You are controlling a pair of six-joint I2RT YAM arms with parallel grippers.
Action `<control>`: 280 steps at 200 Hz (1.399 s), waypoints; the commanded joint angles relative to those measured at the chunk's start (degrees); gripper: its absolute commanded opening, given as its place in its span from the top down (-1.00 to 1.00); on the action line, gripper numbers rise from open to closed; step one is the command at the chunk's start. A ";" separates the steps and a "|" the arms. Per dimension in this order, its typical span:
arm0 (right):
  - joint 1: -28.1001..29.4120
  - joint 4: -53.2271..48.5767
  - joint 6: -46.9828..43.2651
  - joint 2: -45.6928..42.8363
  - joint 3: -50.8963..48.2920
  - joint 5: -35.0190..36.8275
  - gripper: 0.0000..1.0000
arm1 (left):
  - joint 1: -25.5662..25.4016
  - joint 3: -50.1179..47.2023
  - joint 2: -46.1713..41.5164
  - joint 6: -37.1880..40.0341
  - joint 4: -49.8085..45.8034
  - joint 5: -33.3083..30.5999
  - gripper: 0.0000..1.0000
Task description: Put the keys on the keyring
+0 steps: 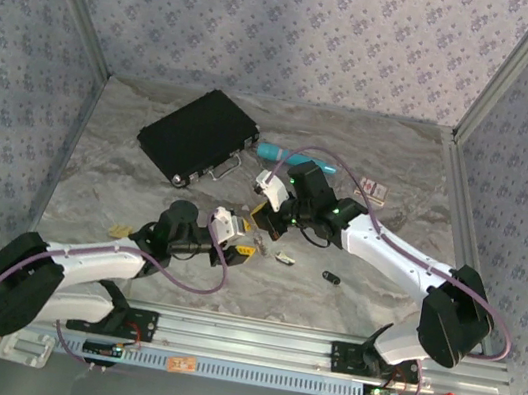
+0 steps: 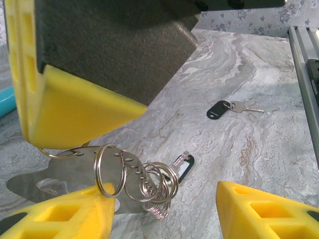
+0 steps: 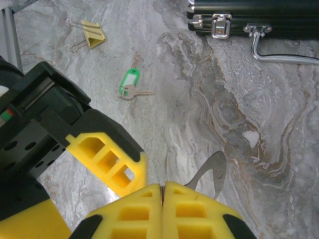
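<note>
Mid-table, keyring [image 2: 130, 174] jutting lengthwise from pinching right gripper [image 3: 162, 187], left gripper [image 2: 165, 193] jaws apart.

Black case [image 1: 198, 136] lying flat, teal pen [image 1: 274, 150] just beside — yellow binder clip [image 3: 92, 34] apart; marbled table [image 1: 132, 135]

Green-tagged key [image 3: 128, 85] and dark-tagged key [image 2: 219, 109] lie flat, apart from silvery keyring [image 2: 154, 189].
</note>
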 commanded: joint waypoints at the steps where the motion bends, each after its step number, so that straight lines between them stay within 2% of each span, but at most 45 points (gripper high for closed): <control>1: 0.39 0.65 -0.36 0.28 0.67 0.97 1.00 | -0.34 1.27 -2.39 0.66 1.05 0.61 -0.08; 39: 0.48 0.72 -0.10 0.60 0.72 1.16 1.00 | -1.69 1.46 -4.57 3.94 -2.55 -4.30 -0.05; 106: 0.48 0.79 0.16 0.71 0.96 0.97 1.00 | -4.82 2.35 -3.70 6.71 -4.04 1.60 -0.02; 126: 0.35 0.42 -0.26 0.28 0.97 0.65 1.00 | -4.91 1.17 -5.47 7.10 -3.43 -0.46 -0.02; 145: -0.19 -0.04 -1.40 -0.43 0.50 -0.07 1.00 | -3.75 0.07 -9.01 7.65 -4.91 -3.91 0.00; 177: -1.21 -1.53 -5.47 -1.04 0.08 -5.73 1.00 | 2.57 0.15 -11.94 3.94 -7.03 -5.53 0.24; 214: -1.36 -2.47 -11.22 -1.85 -0.74 -10.41 1.00 | 6.43 2.10 -9.87 0.32 -6.20 0.08 0.25; 280: -2.08 -2.32 -15.31 -3.27 -1.23 -14.22 1.00 | 6.64 2.76 -8.84 -0.29 -5.68 8.58 0.26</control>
